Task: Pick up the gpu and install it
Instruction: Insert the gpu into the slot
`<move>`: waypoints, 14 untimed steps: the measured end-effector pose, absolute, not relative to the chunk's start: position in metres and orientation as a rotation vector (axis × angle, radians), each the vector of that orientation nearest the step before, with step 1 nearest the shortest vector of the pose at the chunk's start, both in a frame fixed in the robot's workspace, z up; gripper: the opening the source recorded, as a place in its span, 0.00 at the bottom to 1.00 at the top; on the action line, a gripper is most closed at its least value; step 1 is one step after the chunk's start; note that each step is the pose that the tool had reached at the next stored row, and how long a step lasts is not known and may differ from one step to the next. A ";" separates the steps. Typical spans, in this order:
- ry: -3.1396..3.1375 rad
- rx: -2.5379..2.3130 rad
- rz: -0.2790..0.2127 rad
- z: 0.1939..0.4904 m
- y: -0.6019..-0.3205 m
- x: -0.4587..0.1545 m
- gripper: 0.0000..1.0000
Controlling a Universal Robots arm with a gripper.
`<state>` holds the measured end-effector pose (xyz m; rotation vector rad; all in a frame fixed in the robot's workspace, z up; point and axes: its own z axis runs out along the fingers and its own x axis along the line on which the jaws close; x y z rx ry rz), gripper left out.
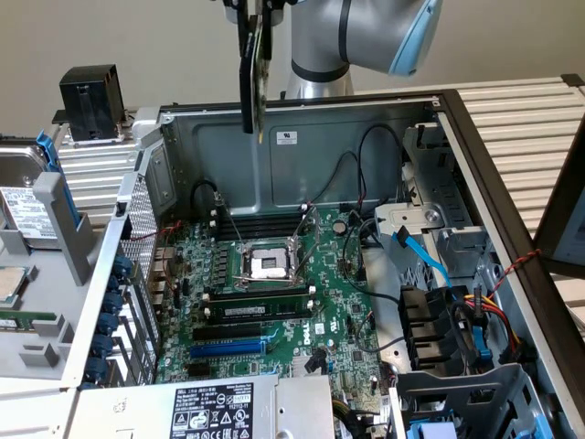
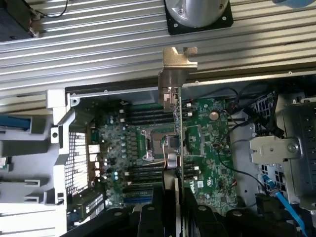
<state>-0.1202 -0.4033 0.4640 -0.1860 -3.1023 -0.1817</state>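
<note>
The gpu [image 1: 249, 82] hangs edge-on and upright in the air, above the rear wall of the open computer case [image 1: 302, 146]. My gripper [image 1: 259, 7] is shut on its upper part. In the wrist view my gripper [image 2: 173, 197] holds the card between its black fingers [image 2: 157, 207], with the gpu's metal end bracket [image 2: 173, 79] pointing away. Far below lies the large green motherboard [image 1: 274, 302] with its CPU socket [image 1: 271, 265] and a blue expansion slot [image 1: 228, 346]. The card is well clear of the board.
A black cooler block [image 1: 90, 101] stands outside the case on the exterior view's left, with a drive caddy [image 1: 27, 215] beside it. The power supply [image 1: 228, 407] is at the near edge. A drive cage [image 1: 439, 238] and loose cables [image 1: 475, 315] crowd the right.
</note>
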 end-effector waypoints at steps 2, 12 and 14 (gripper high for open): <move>-3.103 -0.129 -0.181 0.464 -0.403 -0.120 0.27; -3.092 0.153 -0.175 0.463 -0.403 -0.120 0.27; -3.087 0.208 -0.174 0.462 -0.403 -0.120 0.27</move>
